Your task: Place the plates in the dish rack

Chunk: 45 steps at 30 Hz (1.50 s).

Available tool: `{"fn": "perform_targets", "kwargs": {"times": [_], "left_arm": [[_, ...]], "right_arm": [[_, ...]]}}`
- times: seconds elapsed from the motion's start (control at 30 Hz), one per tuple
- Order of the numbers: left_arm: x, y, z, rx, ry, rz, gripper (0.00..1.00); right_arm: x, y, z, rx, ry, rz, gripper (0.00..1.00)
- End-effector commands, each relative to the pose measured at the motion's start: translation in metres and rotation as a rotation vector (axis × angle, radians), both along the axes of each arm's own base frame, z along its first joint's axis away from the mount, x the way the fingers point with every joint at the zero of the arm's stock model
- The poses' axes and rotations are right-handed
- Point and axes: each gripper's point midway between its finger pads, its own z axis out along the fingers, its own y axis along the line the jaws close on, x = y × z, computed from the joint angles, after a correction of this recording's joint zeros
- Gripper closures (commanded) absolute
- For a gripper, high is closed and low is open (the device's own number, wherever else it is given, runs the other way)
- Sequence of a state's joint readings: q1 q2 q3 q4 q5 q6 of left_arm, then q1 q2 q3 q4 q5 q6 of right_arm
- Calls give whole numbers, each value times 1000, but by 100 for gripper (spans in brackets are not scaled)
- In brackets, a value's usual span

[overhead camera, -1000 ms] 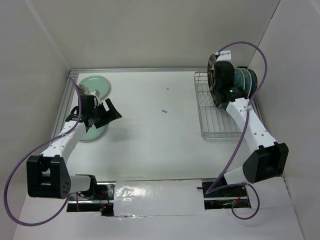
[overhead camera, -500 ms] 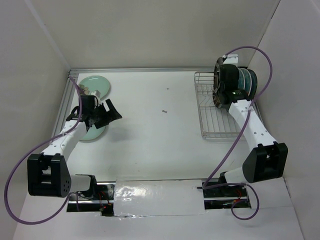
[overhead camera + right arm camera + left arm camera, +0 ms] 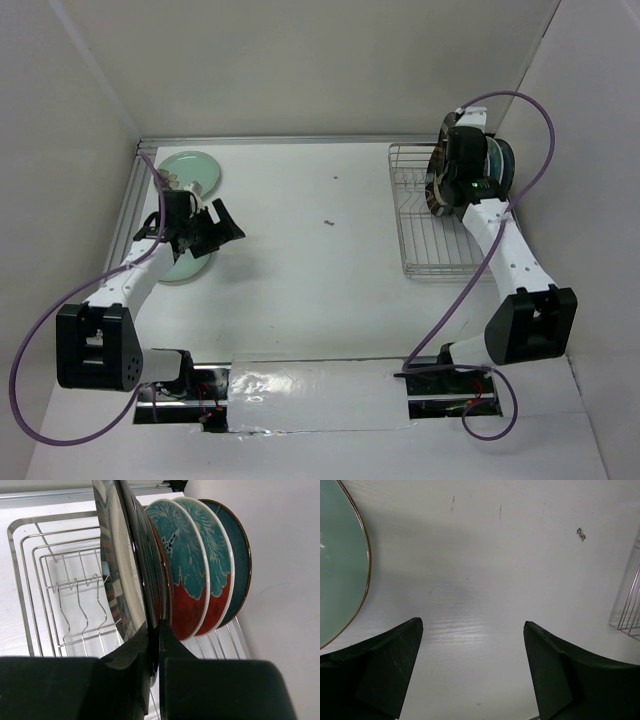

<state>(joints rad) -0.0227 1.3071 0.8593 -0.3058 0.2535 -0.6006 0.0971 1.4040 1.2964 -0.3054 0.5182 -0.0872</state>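
My right gripper (image 3: 156, 626) is shut on the rim of a cream plate with a dark striped rim (image 3: 119, 575). It holds the plate upright over the dish rack (image 3: 21, 580), close beside the standing plates. These are two red-and-teal plates (image 3: 182, 575) and a dark teal one (image 3: 241, 555). From above, this gripper (image 3: 447, 186) sits at the far end of the rack (image 3: 425, 240). My left gripper (image 3: 216, 226) hangs open over bare table. A mint-green plate (image 3: 186, 268) lies partly under it and a second one (image 3: 192, 168) lies behind. Its fingers (image 3: 395, 665) hold nothing.
White walls enclose the table on the left, back and right, and the rack stands close to the right wall. The near slots of the rack (image 3: 440, 255) hold nothing. A small dark speck (image 3: 328, 223) lies mid-table. The rack's corner (image 3: 630, 605) shows at the left wrist view's right edge.
My right gripper has carried the striped plate to the right, closer to the plates standing in the rack. The left arm has stayed still.
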Motion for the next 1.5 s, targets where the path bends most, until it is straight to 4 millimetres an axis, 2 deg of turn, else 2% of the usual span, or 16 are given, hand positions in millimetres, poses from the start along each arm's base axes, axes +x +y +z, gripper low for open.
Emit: {"fn": "perform_targets", "kwargs": {"times": [0.0,0.4,0.5,0.6,0.67,0.73,0.8,0.93,1.03,1.17,1.2,1.23,1.3,1.4,1.43,1.47], "left_arm": [[5,-1,4,0,-34,-25,6],[5,0,7,6,-45,-18,6],[5,0,7,6,-45,-18,6],[7,2,13,13,-64,-12,6],[8,2,13,13,-64,-12,6],[8,2,13,13,-64,-12,6],[8,3,13,19,-64,-5,6],[7,5,14,26,-64,1,6],[5,7,12,40,-56,2,6],[3,11,17,62,-62,9,6],[2,13,25,76,-83,9,6],[-1,13,23,76,-69,9,6],[-1,18,29,98,-79,30,6],[-6,24,39,128,-95,46,6],[-8,26,41,134,-97,53,6],[-8,29,46,147,-116,68,6]], "right_arm": [[17,-8,53,42,-246,-43,100],[44,6,-7,115,-140,8,100],[50,11,-34,142,-76,13,99],[55,13,-34,154,-74,17,86],[57,15,-30,167,-87,23,68],[59,22,-18,173,-96,45,59],[61,26,-13,173,-94,54,42],[60,51,24,181,-153,111,32],[57,88,43,250,-190,244,28],[53,165,57,391,-188,496,23],[54,198,42,454,-126,592,23],[53,204,42,465,-119,620,23],[46,241,35,555,-82,702,21],[35,300,12,710,13,838,20],[35,317,-10,751,71,861,20],[26,344,-12,829,107,919,20]]}}
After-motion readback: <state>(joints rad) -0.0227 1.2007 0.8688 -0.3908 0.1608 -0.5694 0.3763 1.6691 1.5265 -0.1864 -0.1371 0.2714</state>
